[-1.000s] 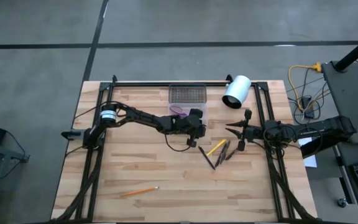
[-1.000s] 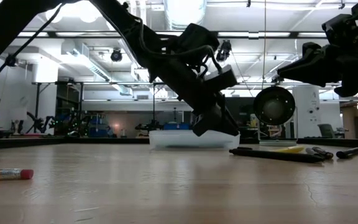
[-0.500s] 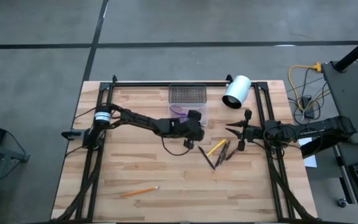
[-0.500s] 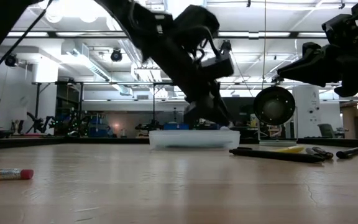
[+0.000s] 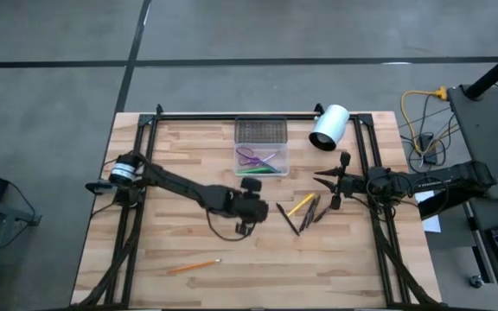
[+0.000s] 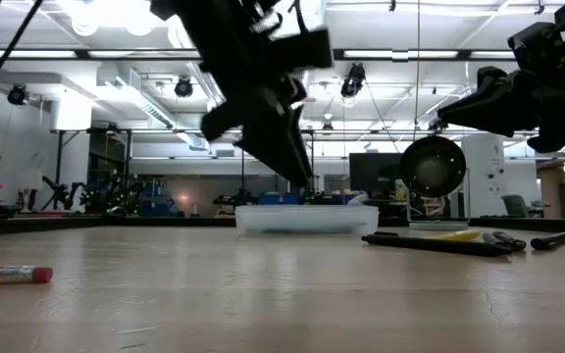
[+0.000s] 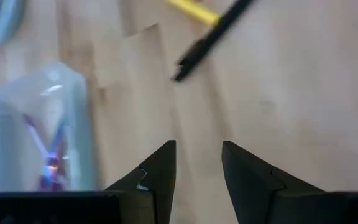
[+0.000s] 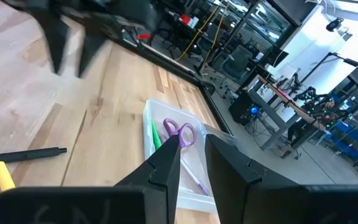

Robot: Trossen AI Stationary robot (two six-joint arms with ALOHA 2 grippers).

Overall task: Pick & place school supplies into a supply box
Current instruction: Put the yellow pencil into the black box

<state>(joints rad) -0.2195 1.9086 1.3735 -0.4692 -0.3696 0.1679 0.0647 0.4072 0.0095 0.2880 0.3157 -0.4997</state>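
The clear supply box (image 5: pixel 262 155) stands at the table's far middle, with purple-handled scissors (image 5: pixel 251 156) and a green pen (image 5: pixel 264 170) lying in it. My left gripper (image 5: pixel 263 208) hovers open and empty just near of the box, above the wood, pointing slantwise down toward the pens. Dark pens (image 5: pixel 305 214) and a yellow pencil (image 5: pixel 301 205) lie on the table to its right. An orange pencil (image 5: pixel 193 266) lies near the front edge. My right gripper (image 5: pixel 327 186) waits open at the right, above the table, pointing level toward the left.
A white lamp stands at the far right, right of the box. Black frame rails run along the table's left, right and far edges. Bare wood lies between the box, the pens and the orange pencil.
My left gripper has drawn back from over the box's near end toward the table's near edge, rising a little and turning, its fingers staying open. The box's inside, with the scissors and green pen, now shows uncovered.
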